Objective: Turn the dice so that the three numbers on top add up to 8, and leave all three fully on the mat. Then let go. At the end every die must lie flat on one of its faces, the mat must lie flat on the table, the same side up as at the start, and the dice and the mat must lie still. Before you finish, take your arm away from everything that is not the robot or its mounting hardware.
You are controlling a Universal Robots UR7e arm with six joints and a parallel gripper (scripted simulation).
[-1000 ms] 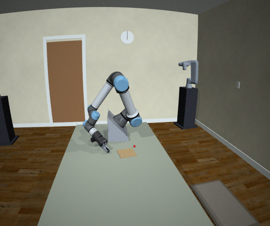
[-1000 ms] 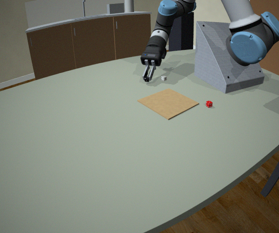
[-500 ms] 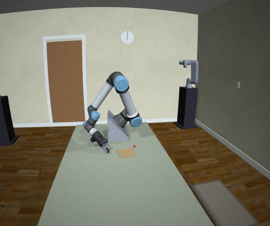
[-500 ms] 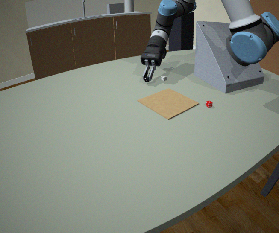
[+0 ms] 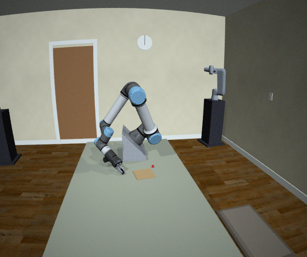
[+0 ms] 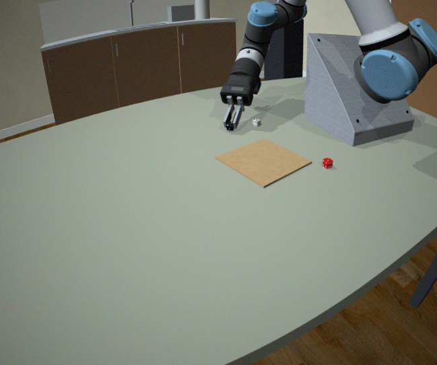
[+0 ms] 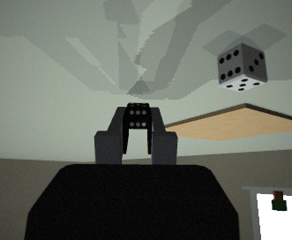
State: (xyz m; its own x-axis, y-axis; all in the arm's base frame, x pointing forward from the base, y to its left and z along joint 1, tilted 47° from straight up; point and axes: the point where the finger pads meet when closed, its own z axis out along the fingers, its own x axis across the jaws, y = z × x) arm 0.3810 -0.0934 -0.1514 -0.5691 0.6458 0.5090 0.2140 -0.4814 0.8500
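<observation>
My gripper [image 5: 122, 172] [image 6: 229, 126] [image 7: 138, 121] is shut on a black die [image 7: 138, 116] with white pips and holds it just above the table, left of the mat. The tan square mat [image 5: 144, 174] [image 6: 264, 160] [image 7: 233, 125] lies flat on the table with no die on it. A white die [image 6: 256, 122] [image 7: 242, 67] lies on the table behind the mat, a little to the right of my gripper. A red die [image 5: 153, 166] [image 6: 327, 162] lies on the table just off the mat's right edge.
The arm's grey wedge-shaped base [image 5: 132, 149] [image 6: 348, 101] stands behind the mat on the long grey-green table [image 5: 137, 215] [image 6: 132, 220]. Wooden cabinets [image 6: 132, 59] stand beyond the table's far side.
</observation>
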